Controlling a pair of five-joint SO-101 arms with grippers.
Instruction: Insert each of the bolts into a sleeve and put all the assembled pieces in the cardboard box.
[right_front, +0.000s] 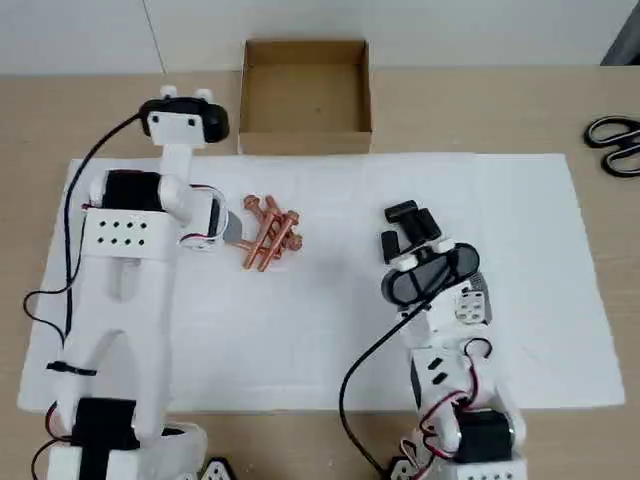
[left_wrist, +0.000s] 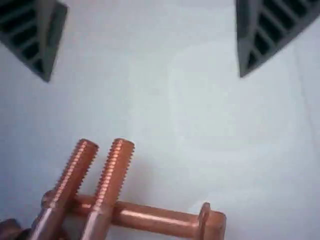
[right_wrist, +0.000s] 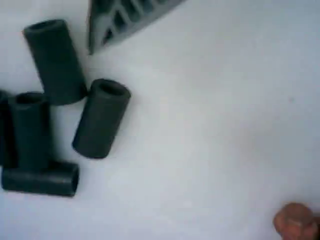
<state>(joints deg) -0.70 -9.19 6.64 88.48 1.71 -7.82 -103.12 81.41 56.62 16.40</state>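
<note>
Left arm: stretched over the white sheet. The left gripper is spread wide with nothing between and hangs just beside the bolts.
Right arm: bent low, with the right gripper over the sleeves. I cannot tell whether it is open or closed.
Cardboard box: empty, beyond the sheet, well apart from both piles.
Bolts: a copper-coloured heap (crossed and touching). They are likely stiff, dense and smooth. Best pinched across a top bolt's threaded shank.
Sleeves: a loose cluster of dark tubes, probably light, rigid and prone to roll. Grip across the middle.
</note>
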